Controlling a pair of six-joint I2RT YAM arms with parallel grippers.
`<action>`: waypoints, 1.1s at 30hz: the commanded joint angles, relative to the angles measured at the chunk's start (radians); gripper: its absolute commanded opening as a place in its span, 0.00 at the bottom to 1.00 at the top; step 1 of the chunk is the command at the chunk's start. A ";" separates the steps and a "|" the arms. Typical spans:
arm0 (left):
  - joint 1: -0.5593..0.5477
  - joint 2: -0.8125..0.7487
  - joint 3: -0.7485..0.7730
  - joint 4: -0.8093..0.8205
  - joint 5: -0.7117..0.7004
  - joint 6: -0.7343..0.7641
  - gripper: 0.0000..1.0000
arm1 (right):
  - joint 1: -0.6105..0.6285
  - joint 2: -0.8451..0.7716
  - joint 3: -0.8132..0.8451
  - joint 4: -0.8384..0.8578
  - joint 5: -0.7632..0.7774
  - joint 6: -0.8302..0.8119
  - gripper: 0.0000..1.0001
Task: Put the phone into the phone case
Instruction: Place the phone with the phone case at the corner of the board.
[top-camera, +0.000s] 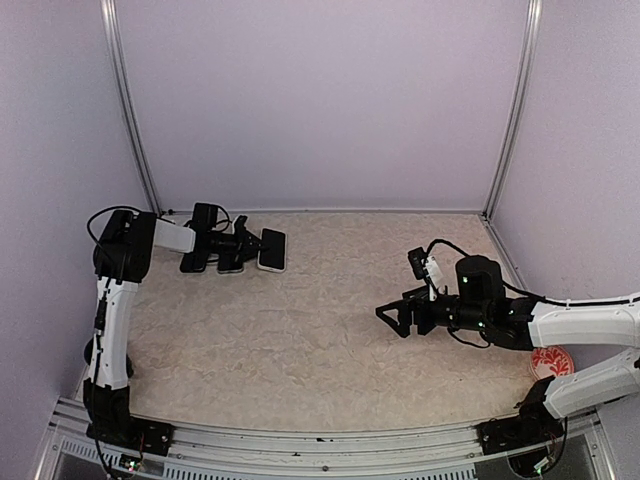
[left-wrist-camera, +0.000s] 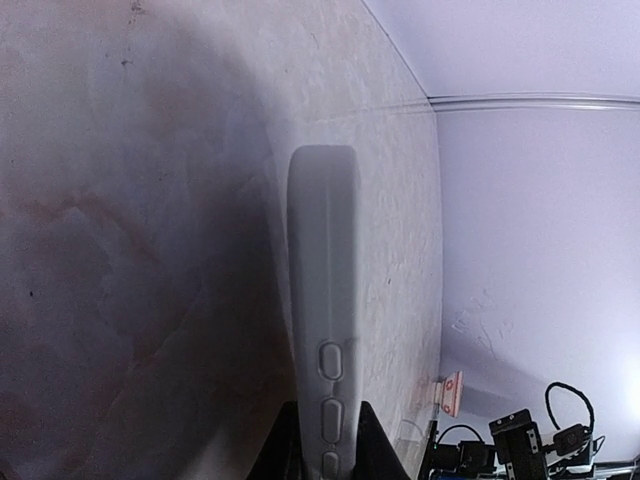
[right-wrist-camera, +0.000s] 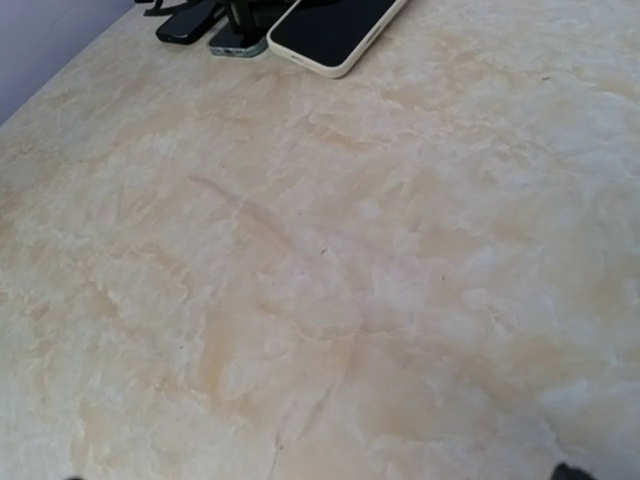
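left arm (top-camera: 108, 300): rises from the near left corner and reaches to the far left of the table (top-camera: 320, 340).
left jaws: narrow, closed on the left end of the phone case (top-camera: 272, 250); in the left wrist view their 2 dark tips flank its thin edge.
phone case: at the far left of the table, lying flat and low, and sticking out to the right of the jaws; whether it touches the table cannot be told.
case look: a pale rim around a dark face; the edge shows 3 raised button bumps, the lowest cut off by the frame. whether the dark face is a phone seated in it cannot be told.
black phone (top-camera: 194, 262): the leftmost of 2 slabs, under the left arm's wrist.
grey-edged phone (top-camera: 231, 266): between the black phone and the case, just beside both.
right arm (top-camera: 580, 322): comes in from the right edge, low over the right half of the table.
right jaws: spread wide, holding nothing, pointing left toward the middle of the table, well apart from the case and both phones.
right wrist view: bare marbled table, with the case and the 2 slabs at the far top edge.
red disc (top-camera: 552, 362): near right, just beside the right arm.
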 joint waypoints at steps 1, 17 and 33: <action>-0.017 -0.008 0.024 -0.091 -0.066 0.053 0.13 | 0.005 0.001 0.002 0.017 0.000 0.004 1.00; -0.020 -0.041 0.040 -0.198 -0.173 0.119 0.49 | 0.003 -0.004 -0.012 0.025 0.003 0.006 1.00; -0.048 -0.108 0.099 -0.410 -0.366 0.251 0.83 | 0.003 0.010 -0.015 0.044 -0.011 0.013 1.00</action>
